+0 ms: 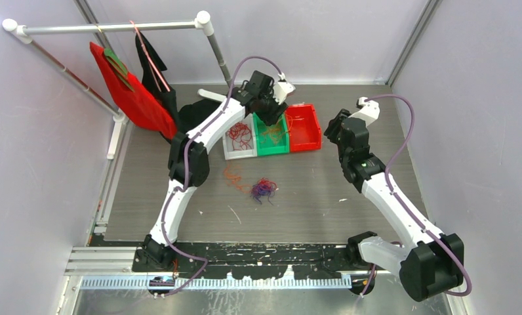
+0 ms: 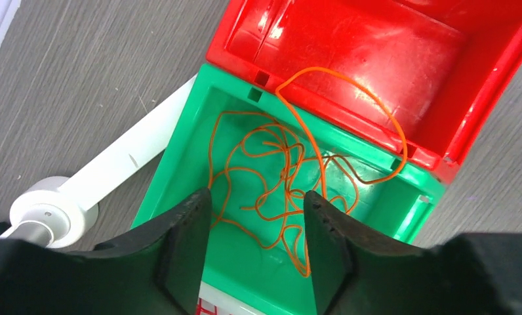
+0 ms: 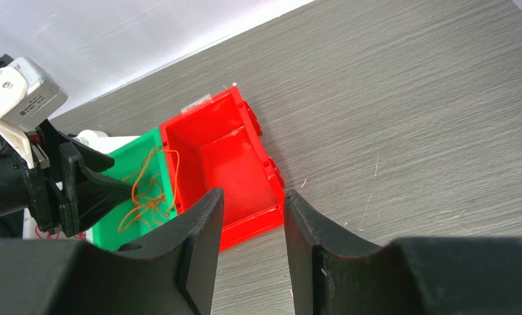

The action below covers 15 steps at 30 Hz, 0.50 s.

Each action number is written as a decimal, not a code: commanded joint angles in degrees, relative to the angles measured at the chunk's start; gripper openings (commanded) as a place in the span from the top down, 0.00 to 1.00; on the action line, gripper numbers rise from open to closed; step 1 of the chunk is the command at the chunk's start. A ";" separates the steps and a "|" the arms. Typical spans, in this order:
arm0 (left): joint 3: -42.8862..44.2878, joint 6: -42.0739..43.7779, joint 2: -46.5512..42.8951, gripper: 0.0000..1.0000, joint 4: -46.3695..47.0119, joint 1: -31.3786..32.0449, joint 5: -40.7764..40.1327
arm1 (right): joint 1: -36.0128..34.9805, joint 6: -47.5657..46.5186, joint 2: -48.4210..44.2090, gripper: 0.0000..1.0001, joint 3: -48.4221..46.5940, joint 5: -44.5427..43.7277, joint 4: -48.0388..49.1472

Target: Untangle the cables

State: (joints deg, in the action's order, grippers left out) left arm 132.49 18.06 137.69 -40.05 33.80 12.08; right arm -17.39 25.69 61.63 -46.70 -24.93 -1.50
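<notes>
Thin orange cables (image 2: 286, 172) lie loose in the green bin (image 2: 180, 164), and one loop hangs over its rim into the red bin (image 2: 376, 52). My left gripper (image 2: 257, 197) hovers just above that green bin (image 1: 273, 141), open, with nothing between its fingers. A red cable clump (image 1: 240, 134) fills the white bin (image 1: 240, 155). On the table lie a small orange clump (image 1: 232, 174) and a purple-and-red clump (image 1: 263, 190). My right gripper (image 3: 253, 193) is open and holds nothing. It sits right of the red bin (image 3: 225, 164) and above the table.
A white pipe rack (image 1: 114, 27) at the back left holds a red garment (image 1: 130, 92) and a black one (image 1: 155, 65). Its round foot (image 2: 48, 213) stands beside the green bin. Pale walls close in the left, back and right sides.
</notes>
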 commanded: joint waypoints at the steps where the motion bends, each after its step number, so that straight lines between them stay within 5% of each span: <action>1: 1.21 -1.39 -4.18 0.42 2.84 0.74 2.33 | 0.27 -0.02 -2.19 0.55 0.43 -0.94 3.64; 8: 1.81 -4.51 -3.61 0.45 6.04 0.73 4.88 | 0.25 -0.13 -2.15 0.55 0.63 -1.18 3.56; 12: 3.96 -3.84 -1.85 0.64 3.87 0.82 5.91 | 0.26 -0.29 -2.25 0.55 0.55 -1.26 3.39; 15: 2.58 -2.65 -2.31 0.76 7.21 0.84 -4.21 | 0.25 -0.30 -2.29 0.55 0.61 -1.53 3.25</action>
State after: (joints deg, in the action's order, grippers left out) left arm 133.38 14.87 137.47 -37.50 34.50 15.31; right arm -17.39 25.65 60.97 -46.02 -24.97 -0.95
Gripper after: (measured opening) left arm 0.281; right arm 0.447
